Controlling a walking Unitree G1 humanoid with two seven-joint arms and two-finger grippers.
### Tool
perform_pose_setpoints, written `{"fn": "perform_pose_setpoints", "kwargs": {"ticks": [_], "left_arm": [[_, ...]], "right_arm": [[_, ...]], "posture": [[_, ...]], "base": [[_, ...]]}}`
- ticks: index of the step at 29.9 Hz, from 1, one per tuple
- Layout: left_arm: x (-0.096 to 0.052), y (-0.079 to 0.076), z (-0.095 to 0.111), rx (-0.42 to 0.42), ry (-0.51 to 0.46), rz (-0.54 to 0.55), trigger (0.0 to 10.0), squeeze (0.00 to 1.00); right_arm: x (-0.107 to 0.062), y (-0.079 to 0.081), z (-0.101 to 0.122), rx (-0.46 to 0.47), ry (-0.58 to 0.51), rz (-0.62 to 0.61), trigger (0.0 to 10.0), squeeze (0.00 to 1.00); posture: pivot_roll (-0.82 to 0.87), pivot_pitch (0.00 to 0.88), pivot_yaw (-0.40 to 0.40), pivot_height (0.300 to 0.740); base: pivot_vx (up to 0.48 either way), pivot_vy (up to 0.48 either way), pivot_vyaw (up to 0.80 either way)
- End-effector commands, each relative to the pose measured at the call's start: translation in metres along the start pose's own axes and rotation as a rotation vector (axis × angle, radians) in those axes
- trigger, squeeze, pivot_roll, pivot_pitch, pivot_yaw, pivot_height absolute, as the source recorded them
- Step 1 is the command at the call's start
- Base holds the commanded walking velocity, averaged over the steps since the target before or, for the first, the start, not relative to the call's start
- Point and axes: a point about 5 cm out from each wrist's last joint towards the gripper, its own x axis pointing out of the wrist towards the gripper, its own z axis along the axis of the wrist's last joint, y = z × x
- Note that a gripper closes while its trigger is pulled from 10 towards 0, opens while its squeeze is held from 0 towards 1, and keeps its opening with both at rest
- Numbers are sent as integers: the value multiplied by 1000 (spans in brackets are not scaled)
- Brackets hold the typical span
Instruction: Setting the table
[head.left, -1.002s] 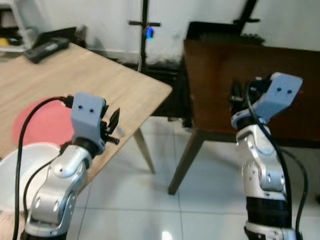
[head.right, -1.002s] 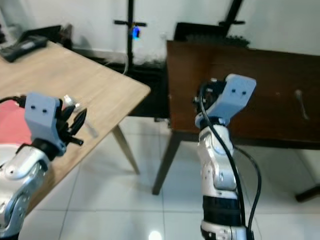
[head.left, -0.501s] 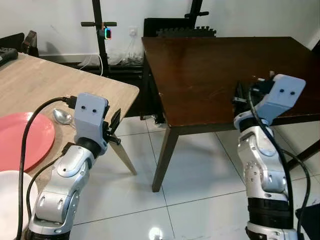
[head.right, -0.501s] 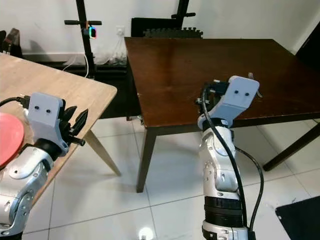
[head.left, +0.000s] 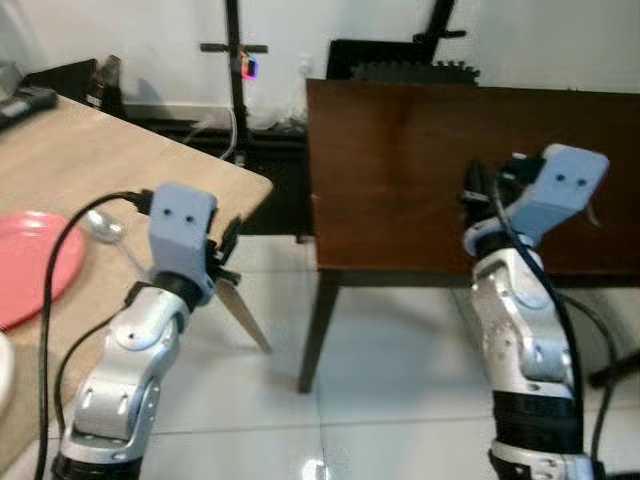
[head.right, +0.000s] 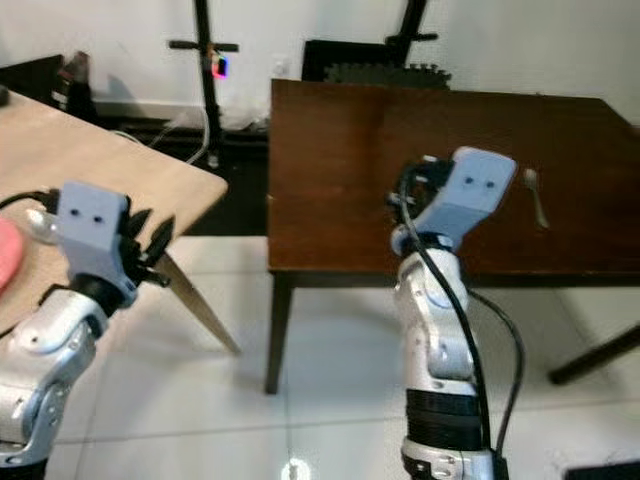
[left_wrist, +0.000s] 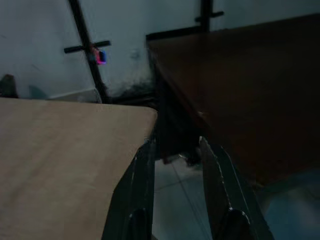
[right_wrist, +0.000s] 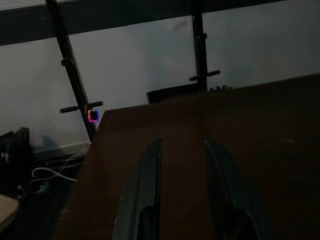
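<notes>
- While both arms were raised and nothing was held, the dark table (head.left: 420, 170) was the largest thing in view, standing ahead and to the right with its near edge facing the robot; a spoon (head.right: 535, 195) lay on its right part.
- The light wooden table (head.left: 90, 180) stood to the left, its corner near the dark table but apart from it, with white floor between them.
- The right arm was lifted before the dark table, and the right gripper (right_wrist: 182, 165) looked across the dark top with its two fingers spread and nothing between them.
- The left gripper (left_wrist: 175, 165) hung over the near corner of the light table, its fingers likewise parted and bare.
- A red plate (head.left: 30, 265) lay on the left part of the light table, cut off by the picture's edge.
- A second spoon (head.left: 100, 225) lay just to the right of the plate, well left of the left gripper.
- By my judgement the step in hand was moving between the tables to fetch the next piece, with no grasp begun.
- The next move would call for choosing one piece, likely a spoon, then bringing the nearer gripper down over its handle with the fingers apart.
</notes>
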Motion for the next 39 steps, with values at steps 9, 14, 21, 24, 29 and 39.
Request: {"fn": "perform_pose_setpoints", "kwargs": {"ticks": [9,14,21,24,29,39], "left_arm": [[0,-3,-3,-10,8,-8,10000,0],[0,-3,-3,-16,11,-3,10000,0],[1,-1,-6,-34,31,11,10000,0],[1,-1,-6,-31,30,11,10000,0],[1,-2,-6,-21,29,7,10000,0],[1,-6,-6,-12,34,-8,10000,0]], "right_arm": [[-2,-5,-4,-9,12,-19,10000,0],[-2,-5,-4,-10,12,-17,10000,0],[-2,-5,-4,-9,11,-19,10000,0],[-2,-5,-4,-9,12,-20,10000,0],[-2,-6,-4,-10,13,-22,10000,0],[-2,-6,-4,-12,15,-24,10000,0]], "posture": [[83,56,18,740],[83,56,18,740],[82,57,20,740],[82,59,21,740],[81,60,21,740],[82,65,20,740]], "base": [[0,-89,0],[0,0,0],[0,206,0],[0,480,0],[0,267,0],[0,0,0]]}}
